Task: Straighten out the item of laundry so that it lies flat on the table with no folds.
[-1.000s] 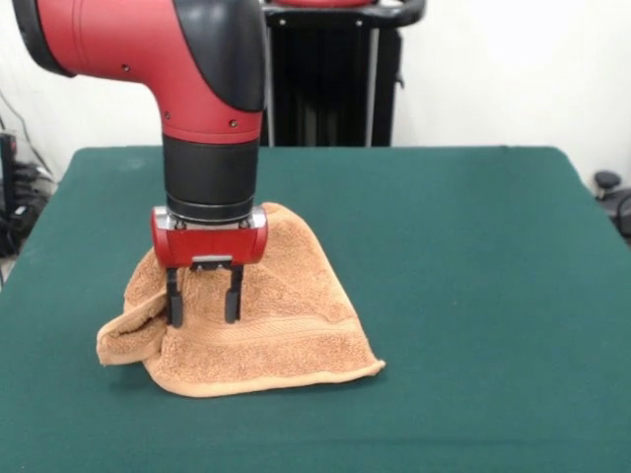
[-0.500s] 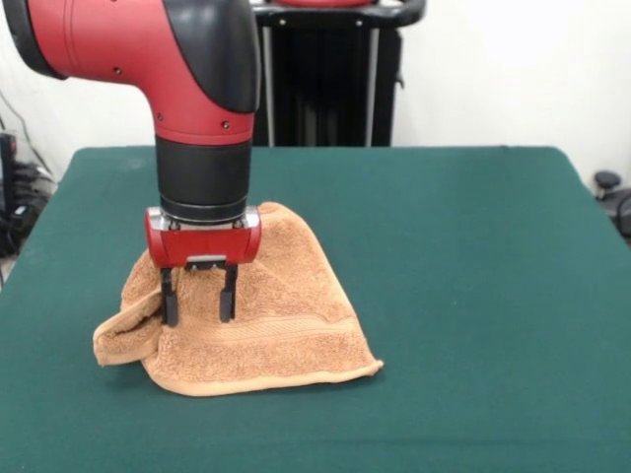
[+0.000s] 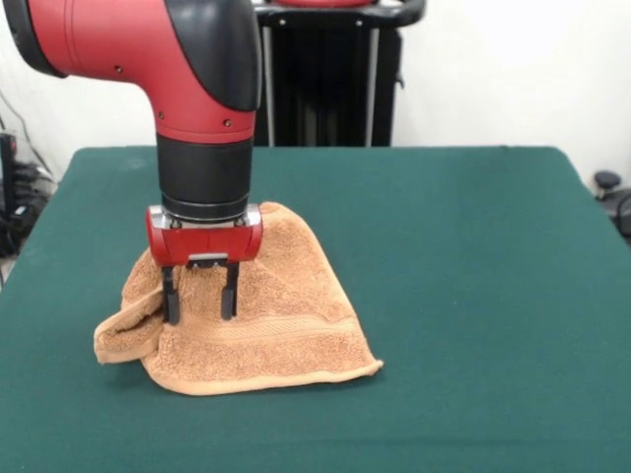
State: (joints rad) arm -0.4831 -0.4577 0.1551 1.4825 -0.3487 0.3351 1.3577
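Orange-tan terry hand towel [image 3: 256,325] lay rumpled, folded at lower left of green worktop [image 3: 473,296]. Claw [image 3: 200,315] spread apart, 2 fingers down against towel, gripping nothing.

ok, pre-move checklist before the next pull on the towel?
1. Tool open with a gap between the fingers: ok.
2. Tool over the towel, at its left folded part: ok.
3. Fingertips touching cloth: cannot tell.
4. Towel flat with no folds: not ok, the left side is doubled over in a bunched flap.
5. Bare table to spread onto, right of and in front of the towel: ok.
6. Towel fully on the table: ok.
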